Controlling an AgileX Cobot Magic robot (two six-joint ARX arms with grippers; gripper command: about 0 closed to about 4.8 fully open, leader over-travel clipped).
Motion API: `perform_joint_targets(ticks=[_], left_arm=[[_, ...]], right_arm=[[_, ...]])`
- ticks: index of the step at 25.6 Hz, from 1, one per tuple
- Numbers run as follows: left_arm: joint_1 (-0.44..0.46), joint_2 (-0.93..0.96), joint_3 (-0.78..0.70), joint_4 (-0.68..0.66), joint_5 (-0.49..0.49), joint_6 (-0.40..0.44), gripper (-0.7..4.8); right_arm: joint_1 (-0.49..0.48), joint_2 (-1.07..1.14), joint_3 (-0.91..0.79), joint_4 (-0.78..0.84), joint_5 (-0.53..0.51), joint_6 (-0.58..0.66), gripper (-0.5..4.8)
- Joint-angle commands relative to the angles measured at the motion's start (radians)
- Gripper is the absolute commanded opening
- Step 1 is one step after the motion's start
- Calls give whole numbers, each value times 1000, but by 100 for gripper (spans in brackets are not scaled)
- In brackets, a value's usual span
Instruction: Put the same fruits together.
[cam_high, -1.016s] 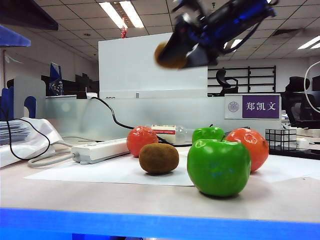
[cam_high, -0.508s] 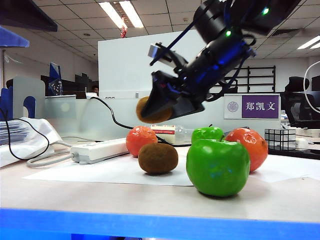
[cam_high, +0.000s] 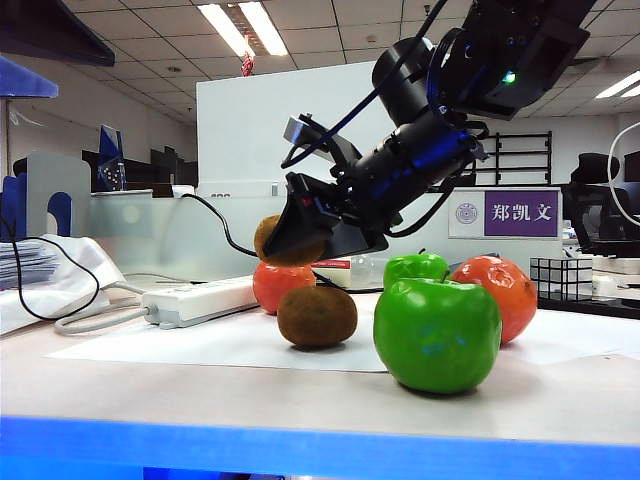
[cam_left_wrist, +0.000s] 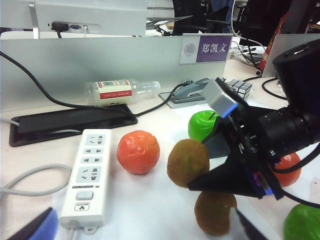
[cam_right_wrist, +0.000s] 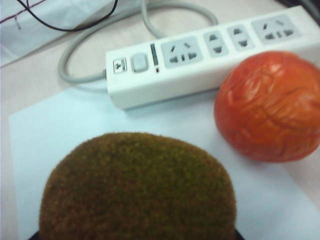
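The right pincer (cam_high: 288, 238) grips a kiwi (cam_high: 282, 240) just above the tabletop kiwi (cam_high: 317, 316), which lies at its five o'clock; the left pincer is wide

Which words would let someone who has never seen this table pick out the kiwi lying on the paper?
Start at the white paper sheet on the table, just right of the white power strip. In front of the left tangerine lies the kiwi on the paper. It is fuzzy, brown and oval; its twin hangs above in the right end effector.
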Motion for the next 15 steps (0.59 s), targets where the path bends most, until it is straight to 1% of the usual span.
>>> perform_joint_targets(ticks=[1, 2, 3, 5, 6, 11, 14, 15], left_arm=[[0, 0, 6, 8, 0, 3, 475], [0, 0, 6, 8, 0, 3, 475], [0, 0, 6, 8, 0, 3, 475], [0, 0, 6, 8, 0, 3, 475], [0, 0, 6, 8, 0, 3, 476], [0, 0, 6, 9, -2, 3, 475], [0, 0, 6, 9, -3, 3, 475], [0, 0, 6, 9, -3, 3, 476]], right_arm=[[0, -5, 5, 55, 0, 1, -4], [-1, -5, 5, 61, 0, 0, 2], [-1, -5, 5, 66, 0, 0, 27], [-1, -5, 5, 73, 0, -3, 144], [-1, -5, 5, 73, 4, -3, 185], [-1, -5, 5, 67, 26, -3, 192], [-1, -5, 5, 61, 26, -2, 255], [-1, -5, 5, 59, 26, -2, 263]])
